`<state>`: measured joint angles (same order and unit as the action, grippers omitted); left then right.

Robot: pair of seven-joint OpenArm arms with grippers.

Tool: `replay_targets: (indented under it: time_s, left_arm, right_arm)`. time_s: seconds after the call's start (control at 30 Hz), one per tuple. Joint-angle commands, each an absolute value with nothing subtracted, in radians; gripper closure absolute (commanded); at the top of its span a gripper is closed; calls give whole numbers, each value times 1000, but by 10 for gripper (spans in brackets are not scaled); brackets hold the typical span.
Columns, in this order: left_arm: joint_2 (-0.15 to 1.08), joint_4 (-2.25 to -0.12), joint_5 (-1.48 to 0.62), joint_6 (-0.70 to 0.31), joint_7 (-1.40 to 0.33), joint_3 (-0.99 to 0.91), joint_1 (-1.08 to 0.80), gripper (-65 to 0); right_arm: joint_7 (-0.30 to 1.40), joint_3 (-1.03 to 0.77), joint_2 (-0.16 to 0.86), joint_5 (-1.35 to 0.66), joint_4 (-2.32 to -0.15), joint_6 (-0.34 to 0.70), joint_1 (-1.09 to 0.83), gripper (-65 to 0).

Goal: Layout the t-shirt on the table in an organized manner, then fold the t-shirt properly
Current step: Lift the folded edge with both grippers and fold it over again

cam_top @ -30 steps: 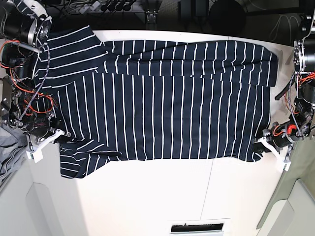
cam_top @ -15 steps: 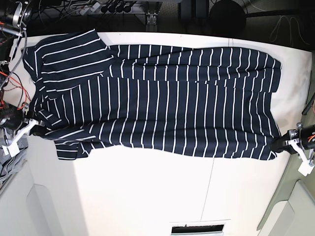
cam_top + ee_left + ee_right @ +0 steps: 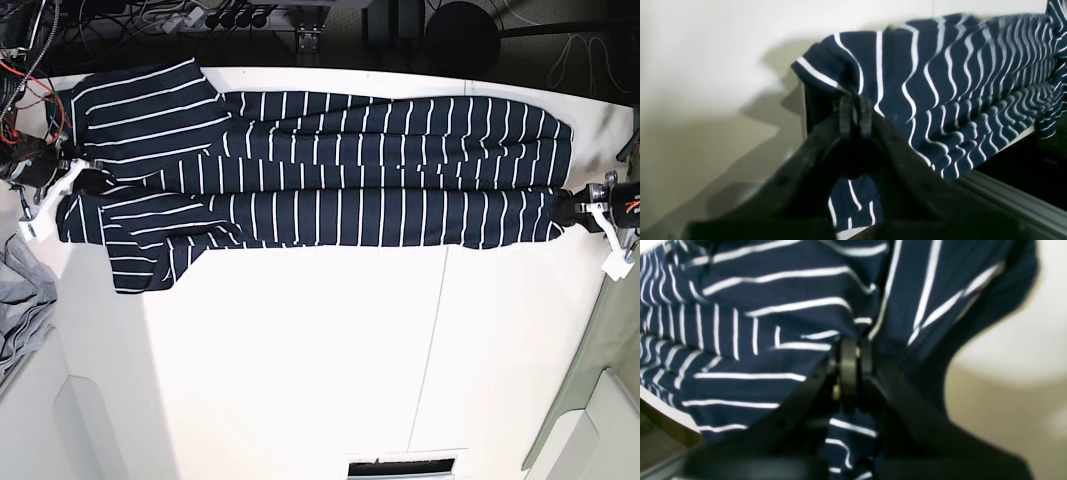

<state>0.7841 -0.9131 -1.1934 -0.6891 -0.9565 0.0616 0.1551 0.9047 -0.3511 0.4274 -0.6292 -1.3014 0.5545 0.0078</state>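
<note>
T-shirt position: I see one navy striped t-shirt (image 3: 320, 170) stretched sideways along the far part of the white table (image 3: 300, 380), its near long edge doubled over toward the far edge, one sleeve splayed out at the right arm's end.
Left gripper: my left gripper (image 3: 855, 115) has its jaws pinched tight on a corner of the fabric at the shirt's end; in the base view it sits at the table's edge (image 3: 590, 208).
Right gripper: my right gripper (image 3: 851, 363) is likewise clamped narrow on a bunch of cloth at the opposite end, near the sleeve (image 3: 62, 185).
Handling: I judge the shirt light, soft and limp; it ripples and sags between my two grips, so it will only hold shape while pulled taut or laid flat.
Where to hold: corners and hem edges, through both layers, look the safest places.
Count: one t-shirt, one table, two grippers, plus one grey garment (image 3: 22, 300) off the table's side.
</note>
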Motion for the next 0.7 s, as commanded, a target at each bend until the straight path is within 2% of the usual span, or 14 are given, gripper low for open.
replay_targets:
  time_s: [0.0,0.03,0.13,0.2,0.5,0.67]
  left_arm:
    - [806,-925,-1216,-698,-935,53,177,0]
    - [801,-925,-1216,-698,-931,53,178,0]
    - [789,-925,-1214,-698,-920,53,177,0]
    - [784,-925,-1204,-698,-921,53,177,0]
    - [784,-925,-1129,-698,-920,53,176,0]
    - [784,-925,-1110,-698,-920,53,176,0]
  right_arm:
    - [871,-359,446,-643,-1318,557,19,0]
    - [860,-359,446,-643,-1318,556,20,-3]
    - [823,-368,447,-643,-1319,556,31,-243]
    - [787,-391,447,-643,-1319,556,44,-333]
    - [668,-435,445,-490,-1288,497,228,-345]
    - [630,-416,445,-459,-1085,497,362,-345]
